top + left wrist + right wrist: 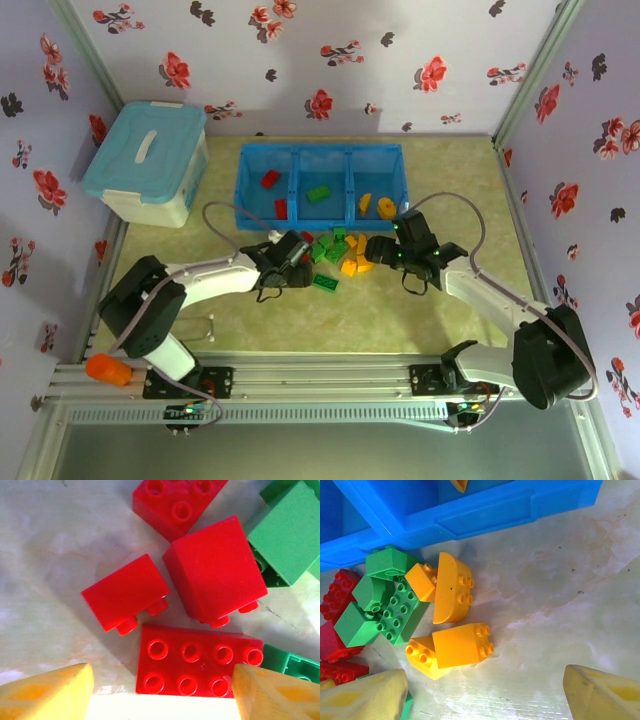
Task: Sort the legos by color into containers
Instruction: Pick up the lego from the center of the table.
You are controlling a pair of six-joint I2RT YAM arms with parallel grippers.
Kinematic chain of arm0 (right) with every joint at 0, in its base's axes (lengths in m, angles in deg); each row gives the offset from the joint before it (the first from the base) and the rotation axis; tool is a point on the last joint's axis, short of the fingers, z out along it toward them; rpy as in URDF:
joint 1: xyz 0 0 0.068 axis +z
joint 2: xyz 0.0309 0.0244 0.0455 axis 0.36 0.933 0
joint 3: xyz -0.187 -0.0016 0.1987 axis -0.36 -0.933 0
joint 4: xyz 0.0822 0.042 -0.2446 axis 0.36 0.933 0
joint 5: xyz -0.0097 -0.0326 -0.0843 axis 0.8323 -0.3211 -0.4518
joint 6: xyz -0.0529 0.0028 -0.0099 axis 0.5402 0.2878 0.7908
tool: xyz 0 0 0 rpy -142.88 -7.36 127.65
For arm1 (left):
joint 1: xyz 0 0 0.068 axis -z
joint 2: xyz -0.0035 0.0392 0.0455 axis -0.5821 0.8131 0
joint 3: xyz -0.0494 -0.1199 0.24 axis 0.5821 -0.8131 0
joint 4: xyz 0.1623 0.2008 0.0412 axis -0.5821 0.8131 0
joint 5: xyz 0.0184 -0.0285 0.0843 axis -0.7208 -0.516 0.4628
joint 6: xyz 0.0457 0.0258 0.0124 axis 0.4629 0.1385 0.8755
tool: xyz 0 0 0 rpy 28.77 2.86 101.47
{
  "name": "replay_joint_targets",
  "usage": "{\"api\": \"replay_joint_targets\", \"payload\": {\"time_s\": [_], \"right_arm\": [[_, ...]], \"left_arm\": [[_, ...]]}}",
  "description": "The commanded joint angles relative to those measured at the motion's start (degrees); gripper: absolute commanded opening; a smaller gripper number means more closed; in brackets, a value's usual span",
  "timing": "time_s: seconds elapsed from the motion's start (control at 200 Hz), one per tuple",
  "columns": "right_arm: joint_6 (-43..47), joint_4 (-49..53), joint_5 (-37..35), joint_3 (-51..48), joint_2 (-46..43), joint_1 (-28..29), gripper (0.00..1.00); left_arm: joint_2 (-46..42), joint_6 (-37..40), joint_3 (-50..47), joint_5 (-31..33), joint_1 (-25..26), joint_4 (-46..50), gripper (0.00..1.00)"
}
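The work surface (430,320) is a pale yellow-green mat with a marbled pattern. Faint scuffs and dark specks are seen on it in the right wrist view. It is enclosed on the left, far and right sides by lilac walls (400,90) printed with red and dark flowers. Metal posts (525,75) are fitted at the far corners. An aluminium rail (320,375) is mounted along the near edge, and an orange object (108,370) is seen at its left end.

The blue tray (322,147) is placed at the far centre of the mat, its three compartments in a row from left to right. Red bricks (271,178) are contained in the left compartment, a green brick (319,193) in the middle one and orange bricks (385,207) in the right one. A pale blue lidded tub (150,160) is set at the far left, apart from the tray.

The loose legos (335,255) are piled on the mat just near of the tray, between the two grippers. The left gripper (298,250) is positioned low over the red part of the pile. Its fingers (45,695) are spread apart, a red eight-stud brick (197,662) lies between them, and nothing is clamped. The right gripper (378,250) is held with its jaws wide apart over bare mat, with the loose orange bricks (462,645) just left of them and nothing gripped.
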Motion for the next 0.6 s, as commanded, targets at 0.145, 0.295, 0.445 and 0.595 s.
{"api": "replay_joint_targets", "payload": {"time_s": [0.145, 0.295, 0.445, 0.595], "right_arm": [[-1.57, -1.44, -0.93, -1.71, -1.58, 0.36, 0.81], [-2.10, -2.48, -0.79, -2.67, -1.74, 0.36, 0.80], [-2.64, -3.37, -0.56, -3.17, -1.47, 0.52, 0.80], [-2.89, -4.01, -0.51, -3.21, -0.87, 0.69, 0.80]], "left_arm": [[0.29, -0.54, -1.24, -0.90, -1.77, 0.52, 0.56], [-2.62, -1.30, -4.89, 0.20, -2.12, 1.14, 0.50], [-7.42, -1.78, -6.47, 0.81, -1.96, 3.57, 0.49], [-14.18, -1.51, -5.65, 2.50, -1.68, 7.08, 0.49]]}}
